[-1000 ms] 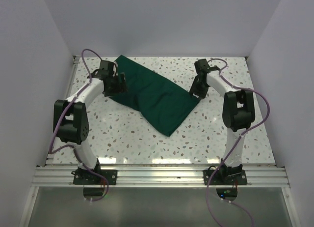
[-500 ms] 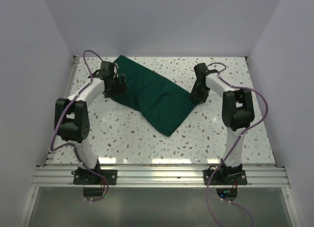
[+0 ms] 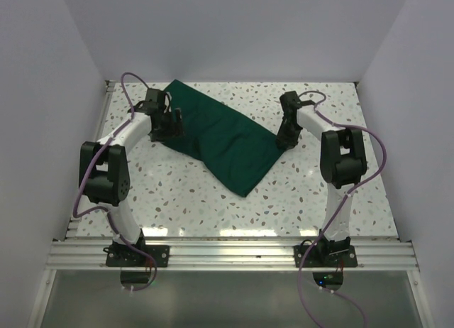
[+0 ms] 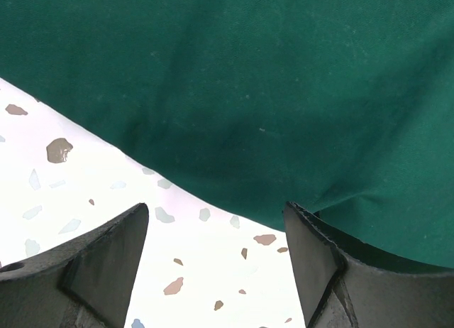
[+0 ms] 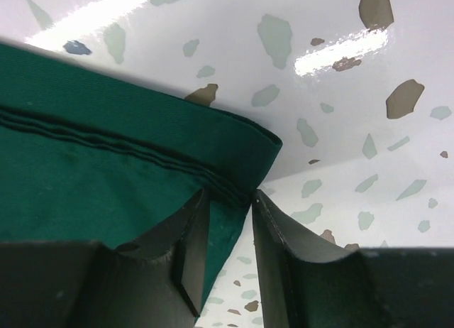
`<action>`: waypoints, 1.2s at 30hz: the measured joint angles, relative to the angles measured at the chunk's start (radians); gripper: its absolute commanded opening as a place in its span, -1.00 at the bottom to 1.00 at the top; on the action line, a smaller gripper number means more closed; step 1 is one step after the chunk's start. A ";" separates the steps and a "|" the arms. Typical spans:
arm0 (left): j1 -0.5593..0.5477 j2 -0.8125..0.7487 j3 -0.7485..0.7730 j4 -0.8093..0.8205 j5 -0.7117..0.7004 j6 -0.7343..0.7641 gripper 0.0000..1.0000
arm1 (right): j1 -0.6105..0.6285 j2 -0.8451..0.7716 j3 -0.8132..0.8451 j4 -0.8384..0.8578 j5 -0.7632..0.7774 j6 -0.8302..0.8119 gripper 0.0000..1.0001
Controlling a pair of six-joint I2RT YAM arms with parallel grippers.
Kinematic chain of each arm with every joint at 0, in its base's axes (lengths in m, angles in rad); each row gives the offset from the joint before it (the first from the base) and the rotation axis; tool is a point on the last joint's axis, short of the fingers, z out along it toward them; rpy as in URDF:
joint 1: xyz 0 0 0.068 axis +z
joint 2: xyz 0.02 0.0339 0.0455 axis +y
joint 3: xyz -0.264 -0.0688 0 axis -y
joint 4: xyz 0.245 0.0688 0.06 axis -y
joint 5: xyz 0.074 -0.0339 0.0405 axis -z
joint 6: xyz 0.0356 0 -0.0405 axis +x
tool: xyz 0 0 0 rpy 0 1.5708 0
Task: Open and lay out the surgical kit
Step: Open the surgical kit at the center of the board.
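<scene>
The surgical kit is a dark green cloth wrap (image 3: 227, 140) lying folded and slanted on the speckled table. No tray or instruments show. My left gripper (image 3: 172, 126) is open at the wrap's left edge. In the left wrist view the cloth (image 4: 248, 79) fills the top, and the open gripper (image 4: 216, 209) has its right finger at the cloth's hem. My right gripper (image 3: 284, 136) is at the wrap's right corner. In the right wrist view the gripper (image 5: 229, 194) is nearly closed, with the layered corner of the cloth (image 5: 106, 165) between its fingers.
The speckled white table (image 3: 177, 193) is walled on the left, the back and the right. A metal rail (image 3: 227, 253) with both arm bases runs along the near edge. No other objects show on the table.
My right gripper has shifted slightly down and left onto the wrap's right corner. My left gripper has barely moved. The cloth lies the same.
</scene>
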 measured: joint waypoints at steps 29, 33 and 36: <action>0.000 0.001 0.000 -0.001 -0.008 0.000 0.61 | 0.030 0.002 0.060 -0.047 -0.006 -0.005 -0.44; 0.000 0.005 0.000 -0.001 -0.008 0.000 0.60 | 0.053 0.002 0.031 -0.052 -0.008 -0.004 -0.54; 0.000 0.008 0.000 -0.001 -0.008 0.000 0.60 | 0.066 0.002 0.028 -0.056 -0.008 -0.005 -0.71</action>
